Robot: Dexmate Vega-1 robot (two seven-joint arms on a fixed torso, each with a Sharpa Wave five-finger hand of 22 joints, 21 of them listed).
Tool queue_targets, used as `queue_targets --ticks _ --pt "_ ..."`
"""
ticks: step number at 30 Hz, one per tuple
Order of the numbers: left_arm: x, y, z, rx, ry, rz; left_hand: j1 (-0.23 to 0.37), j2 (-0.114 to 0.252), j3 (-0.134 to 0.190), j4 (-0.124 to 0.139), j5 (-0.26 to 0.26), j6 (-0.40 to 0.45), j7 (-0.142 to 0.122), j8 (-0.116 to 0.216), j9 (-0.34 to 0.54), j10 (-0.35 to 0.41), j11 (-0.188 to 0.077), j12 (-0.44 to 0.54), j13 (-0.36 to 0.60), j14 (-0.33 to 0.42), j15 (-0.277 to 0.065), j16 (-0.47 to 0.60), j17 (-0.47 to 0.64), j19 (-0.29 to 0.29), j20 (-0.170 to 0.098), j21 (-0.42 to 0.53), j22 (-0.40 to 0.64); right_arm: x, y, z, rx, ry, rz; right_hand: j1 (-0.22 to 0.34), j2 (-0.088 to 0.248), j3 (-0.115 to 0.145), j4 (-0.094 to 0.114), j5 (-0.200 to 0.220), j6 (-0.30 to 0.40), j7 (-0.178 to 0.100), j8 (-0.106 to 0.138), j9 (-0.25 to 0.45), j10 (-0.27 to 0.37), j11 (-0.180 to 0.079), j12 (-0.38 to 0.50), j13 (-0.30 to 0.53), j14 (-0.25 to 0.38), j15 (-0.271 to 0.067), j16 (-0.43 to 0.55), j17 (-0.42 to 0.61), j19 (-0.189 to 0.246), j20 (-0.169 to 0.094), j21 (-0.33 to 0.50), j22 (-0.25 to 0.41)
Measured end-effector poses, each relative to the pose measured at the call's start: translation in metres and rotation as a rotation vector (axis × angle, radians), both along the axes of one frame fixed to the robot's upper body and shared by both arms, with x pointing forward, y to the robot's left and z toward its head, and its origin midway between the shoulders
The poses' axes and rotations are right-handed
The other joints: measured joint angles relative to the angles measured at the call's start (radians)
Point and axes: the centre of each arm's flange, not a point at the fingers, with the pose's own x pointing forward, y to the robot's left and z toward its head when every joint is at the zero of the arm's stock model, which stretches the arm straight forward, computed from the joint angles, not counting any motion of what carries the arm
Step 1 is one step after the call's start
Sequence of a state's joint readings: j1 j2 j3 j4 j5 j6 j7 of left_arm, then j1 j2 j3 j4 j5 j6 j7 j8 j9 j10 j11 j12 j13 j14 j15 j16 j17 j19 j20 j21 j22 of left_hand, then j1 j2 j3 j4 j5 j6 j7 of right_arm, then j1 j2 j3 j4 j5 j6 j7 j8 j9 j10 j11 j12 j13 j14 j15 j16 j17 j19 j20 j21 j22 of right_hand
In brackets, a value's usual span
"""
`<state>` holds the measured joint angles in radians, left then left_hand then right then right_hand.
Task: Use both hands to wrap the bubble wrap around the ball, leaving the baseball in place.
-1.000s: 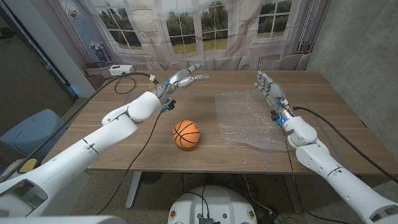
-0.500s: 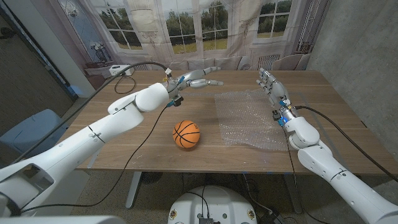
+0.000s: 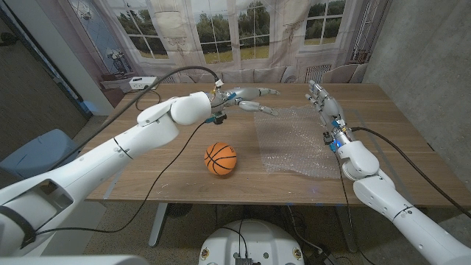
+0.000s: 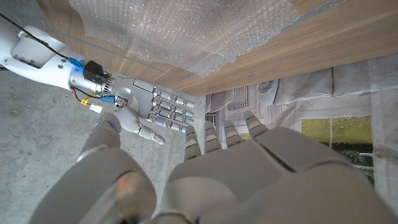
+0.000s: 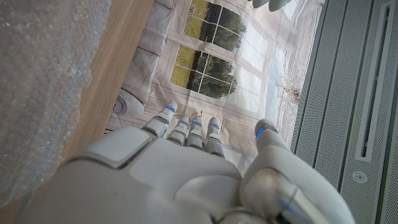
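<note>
An orange ball [image 3: 220, 159] with black seams, like a small basketball, sits on the wooden table [image 3: 169, 162] near its front middle. A clear bubble wrap sheet [image 3: 294, 140] lies flat to the ball's right. My left hand [image 3: 250, 97] reaches across the far side, fingers spread and empty, above the sheet's far left corner. At the sheet's far right edge my right hand [image 3: 321, 99] stands with its fingers straight, holding nothing. The left wrist view shows my left hand [image 4: 249, 162], the right hand [image 4: 149, 112] and the bubble wrap [image 4: 186, 31]. In the right wrist view, the bubble wrap [image 5: 43, 81] lies beside my right hand [image 5: 186, 168].
A white box [image 3: 140, 82] with a black cable sits at the table's far left corner. A blue chair [image 3: 29, 158] stands left of the table. A cloth printed with chairs and windows hangs behind it, and a grey wall [image 3: 427, 66] rises on the right.
My left arm has swung to the right along the table's far side, bringing its hand from the far left to the bubble wrap's far left corner. The right hand has barely moved.
</note>
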<state>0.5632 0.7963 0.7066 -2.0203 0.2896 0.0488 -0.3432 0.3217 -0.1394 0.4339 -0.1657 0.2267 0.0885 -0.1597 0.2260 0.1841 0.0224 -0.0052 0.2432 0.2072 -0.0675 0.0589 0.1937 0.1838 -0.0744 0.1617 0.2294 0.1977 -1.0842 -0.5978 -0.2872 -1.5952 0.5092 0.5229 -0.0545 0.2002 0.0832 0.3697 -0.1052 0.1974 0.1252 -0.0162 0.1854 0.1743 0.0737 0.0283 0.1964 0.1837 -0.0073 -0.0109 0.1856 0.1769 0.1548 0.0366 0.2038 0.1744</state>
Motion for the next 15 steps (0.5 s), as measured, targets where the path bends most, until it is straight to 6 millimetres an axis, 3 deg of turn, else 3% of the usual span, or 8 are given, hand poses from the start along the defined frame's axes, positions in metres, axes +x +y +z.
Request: queue_targets --ticks 6,15 --pt "-0.009 -0.014 -0.001 0.100 -0.030 -0.015 0.030 0.001 0.000 0.000 0.006 0.020 -0.015 0.002 0.000 0.004 -0.004 0.000 0.000 0.007 0.004 0.000 0.000 0.012 -0.001 0.002 0.000 -0.004 0.000 -0.005 0.012 -0.003 -0.006 0.000 0.000 0.000 0.000 0.000 0.005 0.006 0.000 0.000 0.000 0.000 0.000 0.000 0.000 0.000 0.000 0.000 0.000 0.000 0.000 0.000" --pt "-0.020 -0.032 -0.004 0.232 -0.059 -0.031 0.092 0.009 0.003 -0.003 0.018 0.051 0.028 0.012 0.005 0.011 -0.011 0.000 0.005 0.013 -0.002 0.000 0.000 0.030 0.006 0.002 -0.003 -0.010 -0.001 -0.014 0.032 -0.004 -0.016 0.000 0.000 0.000 0.000 0.000 0.005 0.006 0.000 0.000 0.000 0.000 0.000 0.000 0.000 0.000 0.000 0.000 0.000 0.000 0.000 0.000"
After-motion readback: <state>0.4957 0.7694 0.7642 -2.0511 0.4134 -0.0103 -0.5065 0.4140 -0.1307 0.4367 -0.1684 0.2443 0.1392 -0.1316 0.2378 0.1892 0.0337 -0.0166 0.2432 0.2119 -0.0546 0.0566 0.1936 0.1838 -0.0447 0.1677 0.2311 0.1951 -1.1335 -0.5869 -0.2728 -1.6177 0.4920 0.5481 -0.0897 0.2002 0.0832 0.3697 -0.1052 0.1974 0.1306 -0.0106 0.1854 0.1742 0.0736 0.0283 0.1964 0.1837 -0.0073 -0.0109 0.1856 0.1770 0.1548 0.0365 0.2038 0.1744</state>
